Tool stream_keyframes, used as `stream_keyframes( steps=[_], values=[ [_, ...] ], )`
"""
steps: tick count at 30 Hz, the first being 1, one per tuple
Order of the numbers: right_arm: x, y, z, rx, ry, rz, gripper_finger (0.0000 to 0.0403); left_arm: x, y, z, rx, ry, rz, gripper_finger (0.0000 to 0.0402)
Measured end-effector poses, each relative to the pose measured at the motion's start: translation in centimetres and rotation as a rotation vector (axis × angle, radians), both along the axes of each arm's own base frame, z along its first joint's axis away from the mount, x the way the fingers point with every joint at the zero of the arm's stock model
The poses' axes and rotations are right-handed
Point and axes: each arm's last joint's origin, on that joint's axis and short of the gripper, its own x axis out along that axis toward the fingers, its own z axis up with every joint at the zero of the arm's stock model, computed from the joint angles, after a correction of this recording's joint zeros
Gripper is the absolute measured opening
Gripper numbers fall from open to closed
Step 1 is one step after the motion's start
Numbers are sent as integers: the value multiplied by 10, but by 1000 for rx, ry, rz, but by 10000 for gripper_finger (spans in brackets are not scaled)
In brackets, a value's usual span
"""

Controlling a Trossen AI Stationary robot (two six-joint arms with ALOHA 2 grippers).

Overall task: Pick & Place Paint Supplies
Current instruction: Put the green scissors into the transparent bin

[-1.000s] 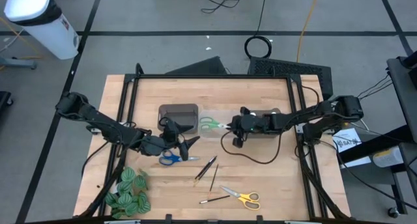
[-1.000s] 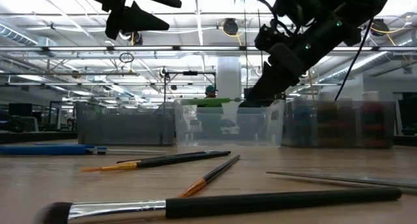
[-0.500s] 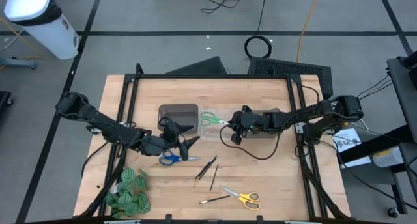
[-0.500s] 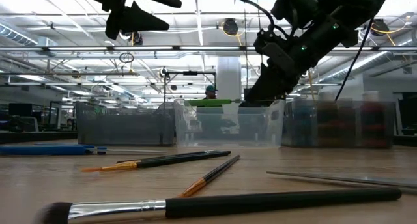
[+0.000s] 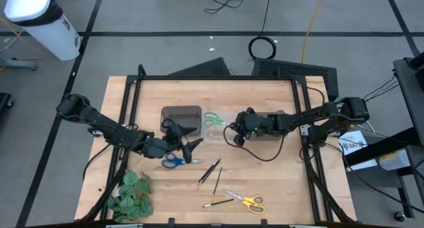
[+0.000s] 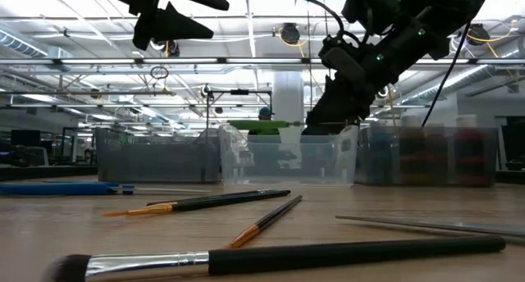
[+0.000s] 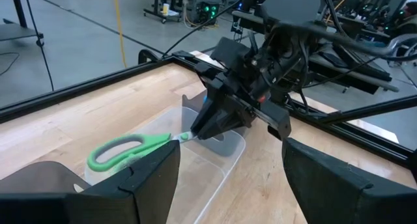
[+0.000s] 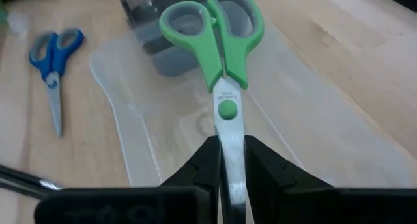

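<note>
Green scissors [image 8: 220,48] stick straight out ahead of the right end effector [image 8: 228,160], pinched by the blades, handles leading over the clear bin [image 8: 156,113] below.

Overhead, table-level, two wrist cameras

Pretty tight over the clear bin [image 5: 215,128]: the right gripper [image 5: 230,127] hangs there pinching the green scissors [image 5: 212,121] by the blades, so that opening's blocked. The grey bin [image 5: 181,115] beside it is crowded by the left gripper [image 5: 185,145], fingers spread, above the blue scissors [image 5: 177,161]. Far side of the counter [image 5: 218,92] is bare.
</note>
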Motion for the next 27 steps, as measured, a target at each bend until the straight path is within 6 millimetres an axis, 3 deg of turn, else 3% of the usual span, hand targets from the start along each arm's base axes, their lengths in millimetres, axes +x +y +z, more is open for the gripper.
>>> stream_keyframes(
  steps=[5, 13, 19, 27],
  values=[
    [1, 2, 1, -8, -20, -10, 33, 0, 0, 0, 0, 0, 0, 280],
    [10, 2, -21, -3, 32, -26, 34, 0, 0, 0, 0, 1, 0, 280],
    [12, 1, -23, -15, 26, -19, 39, 0, 0, -1, 4, 8, 0, 280],
    [11, 1, -21, -24, 26, -6, 73, 0, 0, -1, 0, 13, 1, 280]
  ],
)
